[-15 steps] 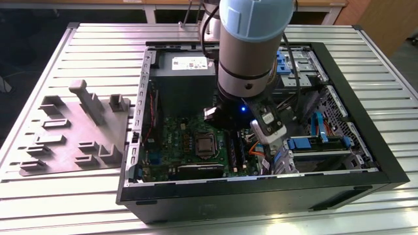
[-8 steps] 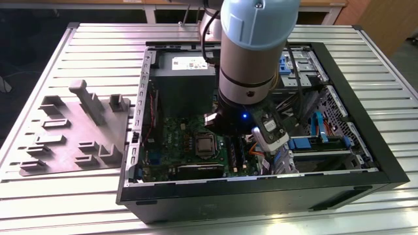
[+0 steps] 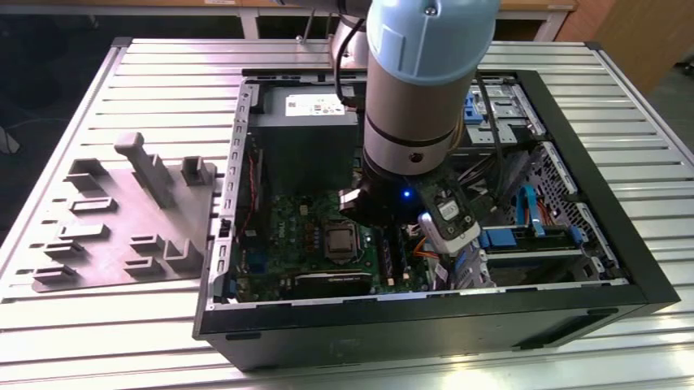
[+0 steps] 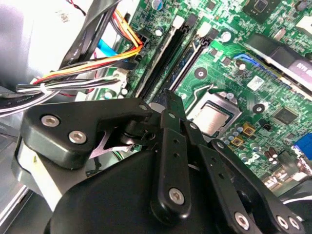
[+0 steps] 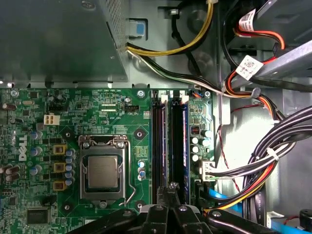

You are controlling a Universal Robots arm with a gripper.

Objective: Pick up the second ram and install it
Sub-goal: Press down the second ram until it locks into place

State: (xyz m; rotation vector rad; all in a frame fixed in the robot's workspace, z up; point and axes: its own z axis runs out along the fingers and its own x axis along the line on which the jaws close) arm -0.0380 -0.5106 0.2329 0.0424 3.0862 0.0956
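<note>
Here:
- Gripper (image 5: 170,189) clenched, fingertips together, nothing visibly between them, over the memory slots (image 5: 159,141).
- Ram (image 5: 179,141), dark and blue-edged, seems seated in a slot beneath the fingertips.
- White printed label (image 3: 314,104) on the power supply (image 3: 307,142), upper centre of the exterior view.

A desk (image 3: 130,341) of ribbed, silvery metal slats is seen in the exterior view. Behind it, a dark floor (image 3: 44,65) is visible on that view's left. A white-framed bench (image 3: 292,15) is set along the far side, and brown wooden panelling (image 3: 639,32) is seen at the right corner.
</note>
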